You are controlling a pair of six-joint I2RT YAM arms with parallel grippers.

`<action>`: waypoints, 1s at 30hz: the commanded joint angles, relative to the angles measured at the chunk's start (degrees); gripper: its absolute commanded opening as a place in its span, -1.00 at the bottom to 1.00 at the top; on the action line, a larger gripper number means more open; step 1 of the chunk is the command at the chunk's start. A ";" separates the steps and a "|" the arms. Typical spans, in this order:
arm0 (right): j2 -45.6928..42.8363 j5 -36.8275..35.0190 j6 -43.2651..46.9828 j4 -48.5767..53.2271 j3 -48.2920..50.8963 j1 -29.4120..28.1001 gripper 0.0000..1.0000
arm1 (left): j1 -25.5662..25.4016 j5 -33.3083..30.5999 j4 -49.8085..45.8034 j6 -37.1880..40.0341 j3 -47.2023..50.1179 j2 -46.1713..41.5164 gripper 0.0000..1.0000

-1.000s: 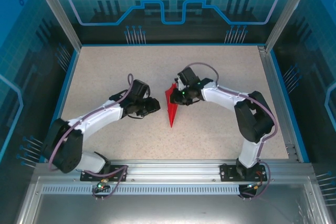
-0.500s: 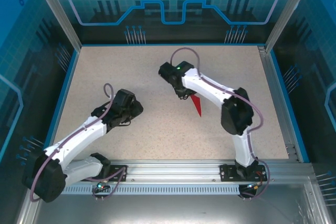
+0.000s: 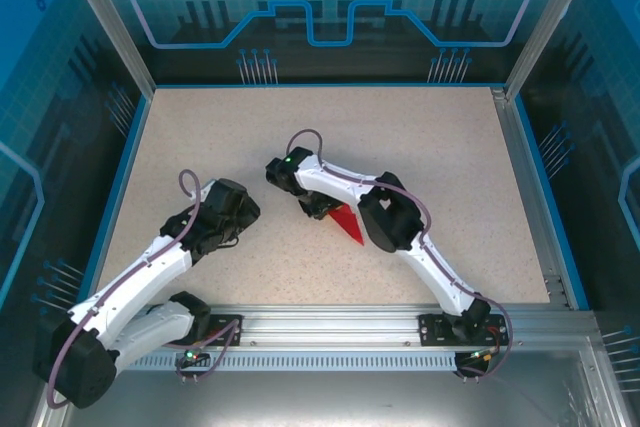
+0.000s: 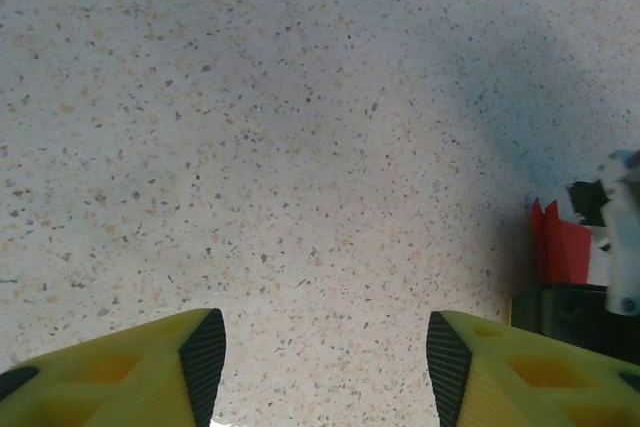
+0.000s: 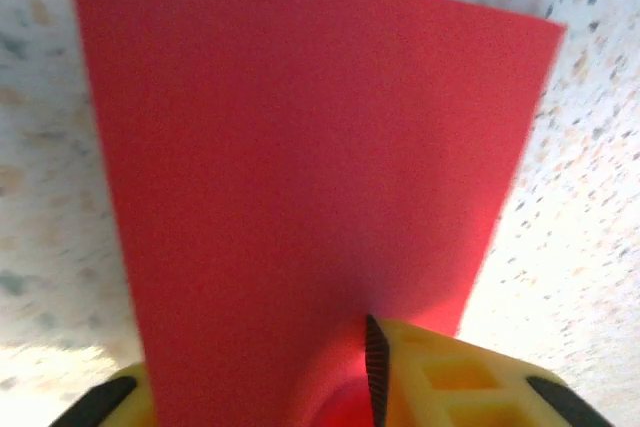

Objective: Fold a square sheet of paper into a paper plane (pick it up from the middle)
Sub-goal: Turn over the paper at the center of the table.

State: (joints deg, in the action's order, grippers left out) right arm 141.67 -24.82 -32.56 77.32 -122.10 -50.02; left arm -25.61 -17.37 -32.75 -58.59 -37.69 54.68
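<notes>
The square sheet of paper is folded into a narrow red paper plane [image 3: 347, 226] that lies at the middle of the table, tip towards the near right. My right gripper [image 3: 318, 207] reaches across from the right and sits at the plane's wide end. In the right wrist view the plane [image 5: 300, 177] rises between the two parted fingers of this gripper [image 5: 245, 377], its right pad over the paper, well in from its right edge. My left gripper [image 3: 243, 209] hovers to the left of the plane, open and empty [image 4: 325, 347]. The red paper [image 4: 562, 252] shows at the right edge of the left wrist view.
The speckled beige table [image 3: 420, 137] is bounded by a blue rim and metal frame posts [image 3: 510, 95]. The right arm's elbow [image 3: 385, 215] hangs just right of the plane. The arm bases stand on the rail [image 3: 330, 322] at the near edge.
The right arm has swung left and nearer with the plane, and its jaws have parted. The left arm has drawn back to the left, its jaws wider.
</notes>
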 commanded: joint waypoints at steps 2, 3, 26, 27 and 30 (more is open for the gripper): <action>-11.20 19.10 0.65 -15.26 8.40 0.27 0.01 | 0.60 -1.11 -1.06 -0.30 0.12 -0.29 0.21; -13.73 21.21 0.69 -18.17 11.31 0.96 0.10 | 0.60 -1.13 -1.04 -0.17 0.08 -0.27 0.22; -27.62 52.85 0.17 -53.63 46.02 20.27 -0.46 | 0.82 14.69 8.06 5.17 -4.27 14.69 0.31; -26.82 52.42 -0.41 -54.03 46.07 20.54 -0.47 | 0.74 15.60 8.45 5.35 -4.70 15.81 0.31; -24.92 50.50 -3.04 -56.32 47.57 21.36 -0.47 | 0.75 17.78 8.84 5.83 -5.77 18.58 0.30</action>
State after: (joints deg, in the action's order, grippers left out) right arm 115.24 25.71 -33.21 23.94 -75.48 -29.61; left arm -25.28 -4.05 -25.32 -54.81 -41.21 71.59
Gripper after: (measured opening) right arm 0.264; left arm 0.652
